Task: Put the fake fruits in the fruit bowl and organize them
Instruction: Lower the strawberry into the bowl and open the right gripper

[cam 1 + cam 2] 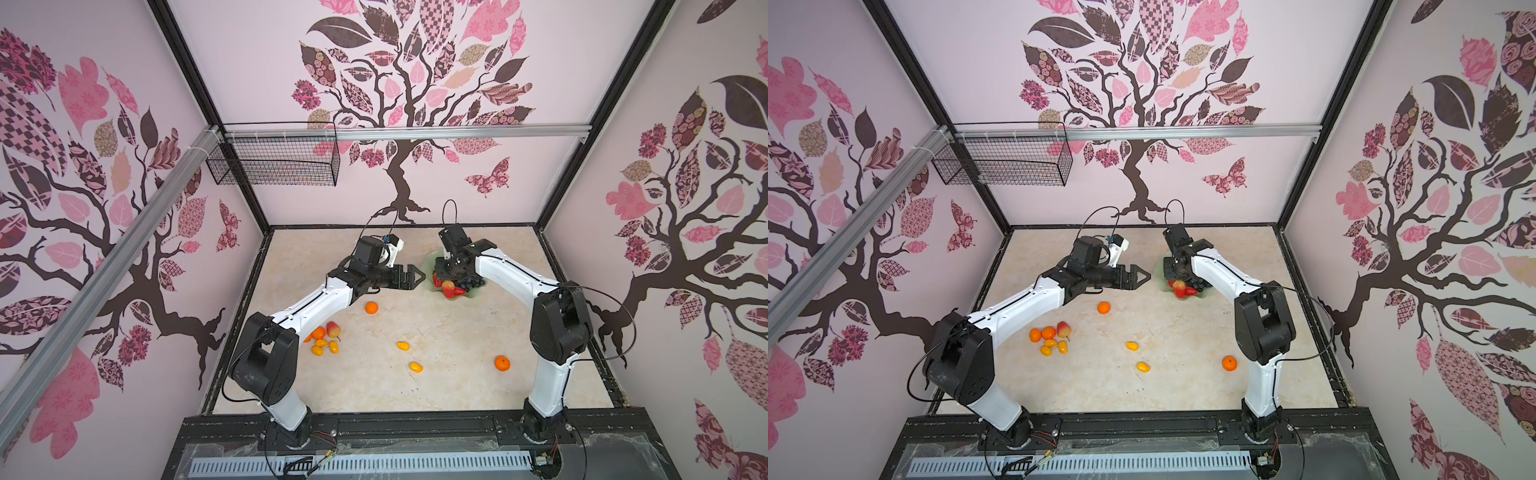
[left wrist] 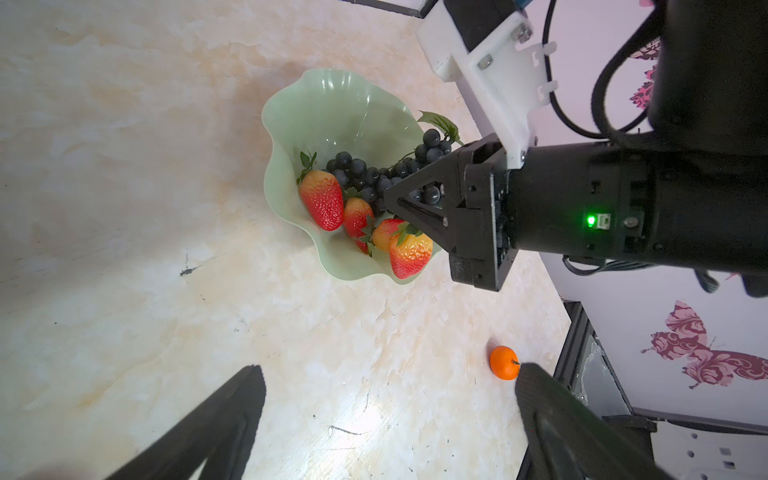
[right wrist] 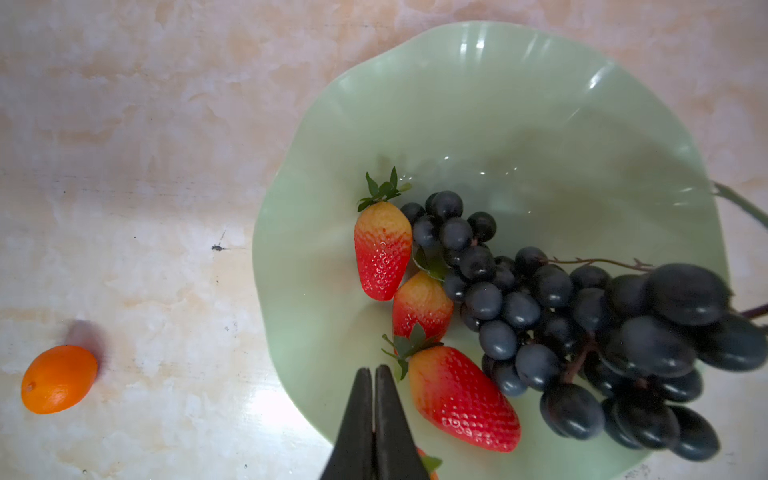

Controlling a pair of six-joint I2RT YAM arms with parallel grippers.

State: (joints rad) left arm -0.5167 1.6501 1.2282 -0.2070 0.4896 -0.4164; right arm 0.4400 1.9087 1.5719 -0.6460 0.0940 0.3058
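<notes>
Nearest the arm bases, a round orange plastic fruit (image 1: 502, 363) is lying alone on the right of the pale marbled tabletop (image 1: 457, 395). One tiny yellow-orange oval (image 1: 415, 367) and a second oval (image 1: 403, 345) are sitting apart near the middle. On the left, partly under the left arm, a cluster is resting close together: three small ovals (image 1: 321, 343), two round oranges (image 1: 1048, 332) and a red-yellow pear (image 1: 333, 329). Farther on, a lone orange (image 1: 371, 308) is lying near the left forearm.

The left gripper (image 1: 419, 275) is hanging above the table just beside the bowl, its fingers (image 2: 232, 415) spread wide and holding nothing. The shallow mint-green bowl with a wavy rim (image 3: 498, 104) is standing on the far right part of the table. It is holding four red strawberries with green caps (image 2: 322, 199) and a dark grape bunch (image 3: 582, 332) touching them. The right gripper (image 3: 371, 370) is hovering over the bowl beside a strawberry, its jaws pressed together and empty.
</notes>
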